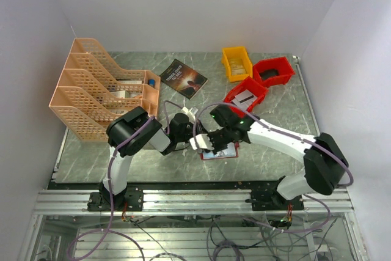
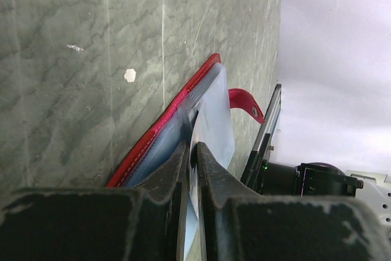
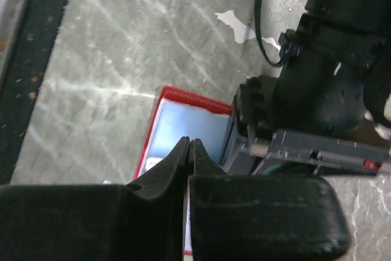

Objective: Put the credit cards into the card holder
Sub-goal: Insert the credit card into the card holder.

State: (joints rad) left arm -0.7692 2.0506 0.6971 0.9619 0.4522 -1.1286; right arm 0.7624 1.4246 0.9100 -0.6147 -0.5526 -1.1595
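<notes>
The left claw (image 2: pixel 192 150) is seen with its two dark fingers (image 2: pixel 174 172) brought almost together, and a thin pale sheet is pinched between them. The sheet belongs to the card holder (image 2: pixel 214 117), a red case edged with pale stitching that is laid on the grey marbled desk (image 2: pixel 73 120). A red snap strap (image 2: pixel 246 102) is curled up at its far side. A white speck (image 2: pixel 129 75) is seen on the desk nearby.

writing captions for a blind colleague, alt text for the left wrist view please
Seen from the wrist, the left pincer nips a pale clear pocket of the open red card holder, which lies on the grey marble table. Its red snap tab sticks out beyond.
</notes>
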